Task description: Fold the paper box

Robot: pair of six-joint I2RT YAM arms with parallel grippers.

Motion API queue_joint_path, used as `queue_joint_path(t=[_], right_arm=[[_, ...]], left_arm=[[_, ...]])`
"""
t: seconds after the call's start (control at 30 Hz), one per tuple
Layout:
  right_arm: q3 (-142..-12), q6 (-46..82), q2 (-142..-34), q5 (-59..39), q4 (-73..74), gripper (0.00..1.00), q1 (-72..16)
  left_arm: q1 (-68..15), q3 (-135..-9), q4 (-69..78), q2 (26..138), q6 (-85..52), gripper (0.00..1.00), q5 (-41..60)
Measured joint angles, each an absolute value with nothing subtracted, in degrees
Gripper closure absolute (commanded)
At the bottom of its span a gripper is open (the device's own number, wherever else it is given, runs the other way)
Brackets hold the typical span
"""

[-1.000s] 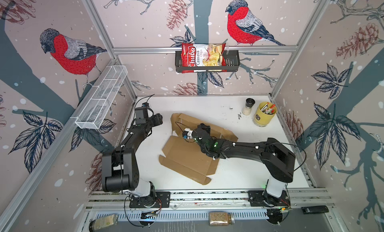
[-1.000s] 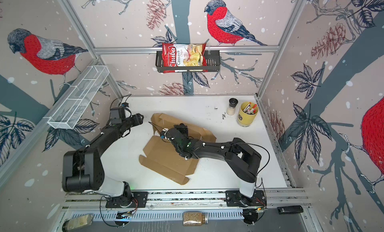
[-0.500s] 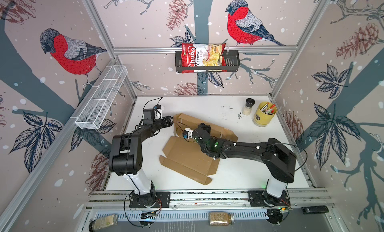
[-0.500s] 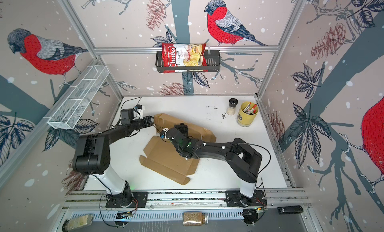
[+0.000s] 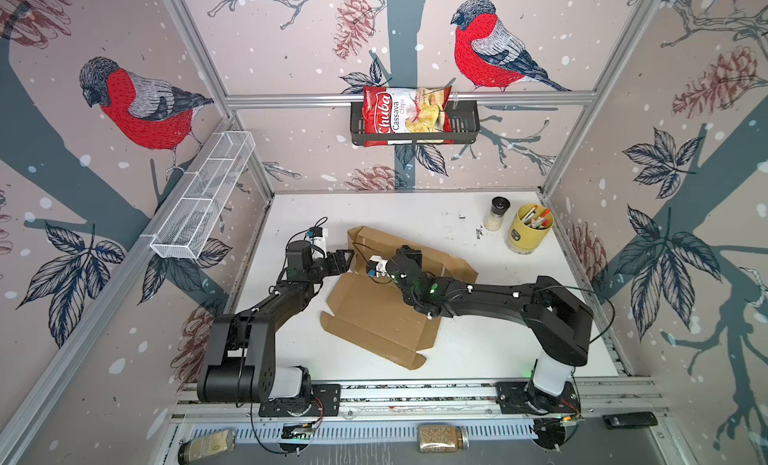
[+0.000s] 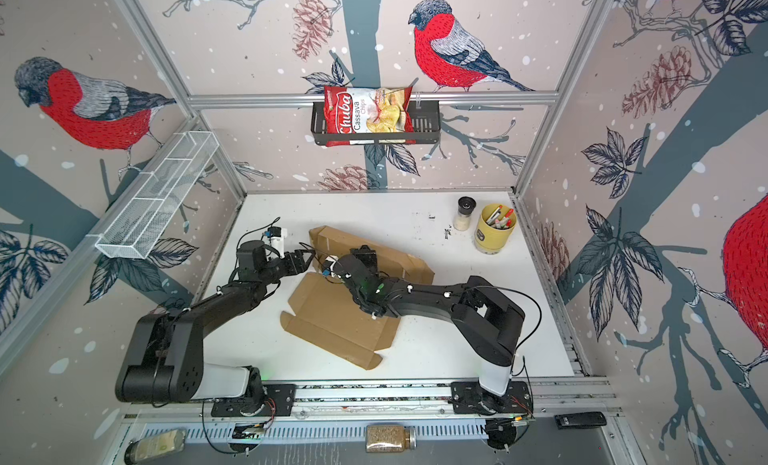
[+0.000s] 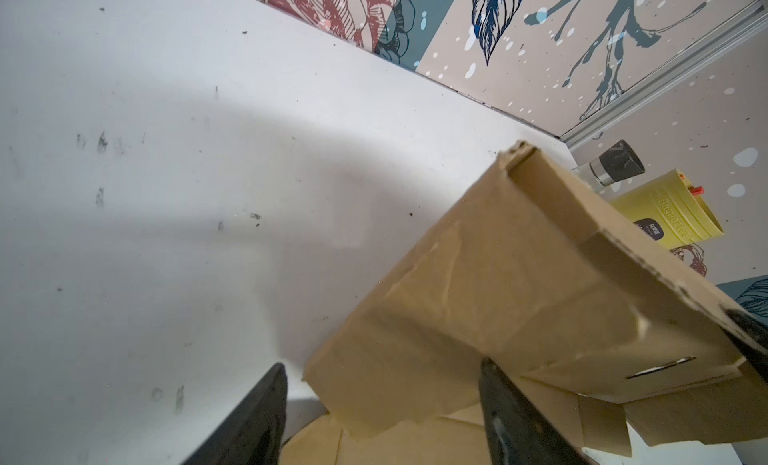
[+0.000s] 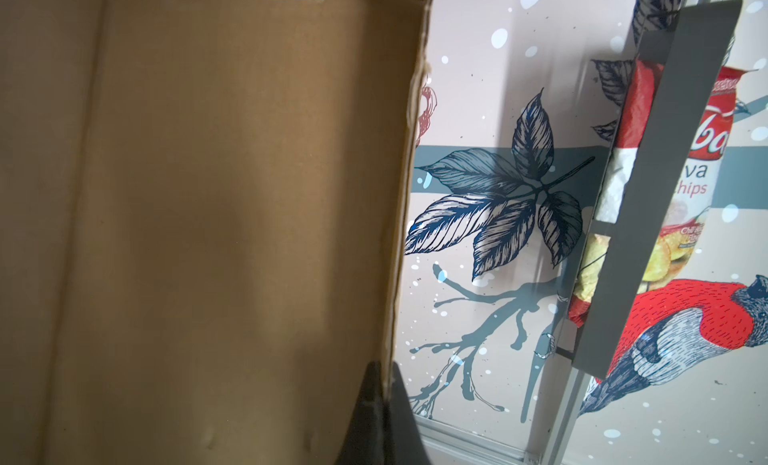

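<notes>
Right wrist: paper box point(image 8: 208, 192) edge clamped inside right gripper point(image 8: 384, 377).

Both arms reach inward — left claw point(image 7: 382, 369) spread, seemingly empty; right claw point(image 8: 380, 373) pinching the paper box point(image 5: 376, 317).

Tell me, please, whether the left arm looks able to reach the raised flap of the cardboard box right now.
Probably yes: the left tool is open, and a corner of the flap sits between its fingers, nothing blocking. The right tool, shut on an edge of the box, is off to one side.
</notes>
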State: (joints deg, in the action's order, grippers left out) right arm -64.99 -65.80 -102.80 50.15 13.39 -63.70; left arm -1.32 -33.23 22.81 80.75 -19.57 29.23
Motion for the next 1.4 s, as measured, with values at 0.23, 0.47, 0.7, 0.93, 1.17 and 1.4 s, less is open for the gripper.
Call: queue_joint_path(t=[0.23, 0.47, 0.7, 0.93, 1.17, 1.4], right_arm=[[-65.06, -65.78, -102.96, 50.17, 13.26, 1.0, -63.92], [-65.06, -65.78, -103.13, 50.17, 13.21, 1.0, -63.96], [-65.06, -65.78, -103.11, 50.15, 13.21, 1.0, -63.96], [-65.06, -65.78, -103.11, 50.41, 13.17, 1.0, -63.94], [-65.06, -65.8, -102.69, 50.41, 13.19, 1.0, -63.86], [-65.32, -65.78, -103.46, 50.35, 13.19, 1.0, -63.96]], left_arm=[[1.13, -33.32, 23.0, 73.78, -19.4, 0.3, 25.1], [4.99, -34.26, 23.66, 77.36, -20.75, 0.29, 20.91], [4.82, -38.7, 26.83, 88.44, -21.15, 0.29, 26.48], [2.98, -36.62, 31.94, 89.8, -22.37, 0.29, 31.94], [1.04, -33.5, 33.1, 87.24, -23.64, 0.3, 34.39], [-1.61, -32.8, 32.32, 85.86, -21.98, 0.3, 34.17]])
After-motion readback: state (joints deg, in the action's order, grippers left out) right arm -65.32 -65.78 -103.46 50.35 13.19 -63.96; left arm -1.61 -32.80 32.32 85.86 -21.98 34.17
